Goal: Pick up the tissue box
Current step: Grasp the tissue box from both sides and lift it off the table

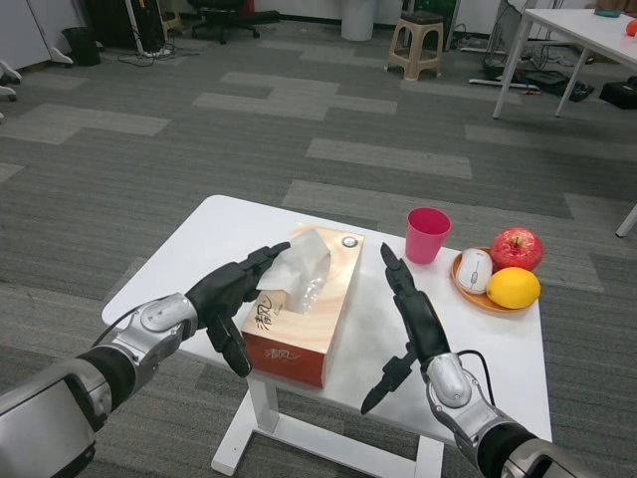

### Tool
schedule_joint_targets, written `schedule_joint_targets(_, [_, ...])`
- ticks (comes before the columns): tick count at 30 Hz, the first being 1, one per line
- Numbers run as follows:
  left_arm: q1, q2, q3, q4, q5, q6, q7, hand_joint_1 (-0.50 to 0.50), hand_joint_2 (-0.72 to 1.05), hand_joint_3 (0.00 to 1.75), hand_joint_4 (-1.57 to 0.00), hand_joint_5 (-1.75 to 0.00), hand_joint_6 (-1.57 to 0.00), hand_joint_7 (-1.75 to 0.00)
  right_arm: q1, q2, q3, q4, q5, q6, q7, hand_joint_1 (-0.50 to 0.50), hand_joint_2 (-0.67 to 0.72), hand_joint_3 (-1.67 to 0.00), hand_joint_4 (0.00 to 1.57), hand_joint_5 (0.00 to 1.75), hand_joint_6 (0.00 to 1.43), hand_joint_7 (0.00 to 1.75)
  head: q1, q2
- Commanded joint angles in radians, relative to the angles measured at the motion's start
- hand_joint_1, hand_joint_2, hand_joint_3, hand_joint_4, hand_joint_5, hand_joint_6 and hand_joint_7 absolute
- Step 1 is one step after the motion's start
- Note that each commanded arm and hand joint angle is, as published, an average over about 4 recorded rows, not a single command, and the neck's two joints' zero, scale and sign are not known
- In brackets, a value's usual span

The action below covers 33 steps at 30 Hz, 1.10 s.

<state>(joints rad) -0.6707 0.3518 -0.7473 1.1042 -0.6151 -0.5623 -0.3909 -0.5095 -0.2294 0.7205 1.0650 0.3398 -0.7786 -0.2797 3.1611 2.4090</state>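
Tissue box rests on the table, not lifted. Left hand touches its left side, fingers spread, no grip. Right hand stands released just beside it. Grasp and lift outstanding.

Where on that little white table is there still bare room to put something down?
The far left corner of the table, behind the left hand, is bare. So is the strip between the tissue box and the right hand. The far right is crowded: a pink cup, then a plate holding fruit and a white mouse.
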Motion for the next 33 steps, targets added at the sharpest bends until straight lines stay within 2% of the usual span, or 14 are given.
schedule_joint_targets(1, [0.033, -0.009, 0.0, -0.026, 0.012, -0.001, -0.014, 0.5, -0.46, 0.0, 0.0, 0.0, 0.0, 0.0, -0.017, 0.001, 0.005, 0.01, 0.007, 0.006, -0.007, -0.46, 0.41, -0.04, 0.06, 0.0, 0.0, 0.0, -0.007, 0.001])
schedule_joint_targets(10, [0.057, -0.016, 0.005, -0.078, 0.022, -0.001, -0.017, 0.5, -0.46, 0.0, 0.0, 0.0, 0.0, 0.0, -0.021, 0.003, 0.029, 0.025, 0.007, 0.006, -0.012, -0.46, 0.47, -0.06, 0.08, 0.0, 0.0, 0.0, -0.021, 0.001])
schedule_joint_targets(13, [0.065, -0.019, 0.008, -0.1, 0.034, -0.001, -0.017, 0.5, -0.46, 0.0, 0.0, 0.0, 0.0, 0.0, -0.026, 0.004, 0.035, 0.04, 0.007, 0.006, -0.02, -0.46, 0.46, 0.0, 0.07, 0.0, 0.0, 0.0, -0.03, -0.001])
schedule_joint_targets(15, [0.067, -0.023, 0.001, -0.108, 0.038, -0.001, -0.017, 0.5, -0.46, 0.0, 0.0, 0.0, 0.0, 0.0, -0.029, 0.005, 0.038, 0.056, 0.007, 0.006, -0.027, -0.46, 0.46, -0.02, 0.09, 0.0, 0.0, 0.0, -0.035, -0.003])
schedule_joint_targets(18, [0.066, -0.027, -0.018, -0.112, 0.039, 0.0, -0.017, 0.5, -0.46, 0.0, 0.0, 0.0, 0.0, 0.0, -0.033, 0.008, 0.042, 0.082, 0.007, 0.01, -0.038, -0.46, 0.47, -0.08, 0.09, 0.0, 0.0, 0.0, -0.039, -0.003])
schedule_joint_targets(20, [0.065, -0.031, -0.03, -0.111, 0.038, 0.002, -0.017, 0.5, -0.46, 0.0, 0.0, 0.0, 0.0, 0.0, -0.034, 0.01, 0.042, 0.095, 0.007, 0.012, -0.042, -0.46, 0.47, -0.04, 0.09, 0.0, 0.0, 0.0, -0.043, -0.002])
schedule_joint_targets(33, [0.066, -0.043, -0.034, -0.109, 0.036, 0.0, -0.014, 0.5, -0.46, 0.0, 0.0, 0.0, 0.0, 0.0, -0.058, 0.029, 0.088, 0.171, 0.007, 0.027, -0.078, -0.46, 0.5, -0.08, 0.09, 0.0, 0.0, 0.02, -0.061, -0.005])
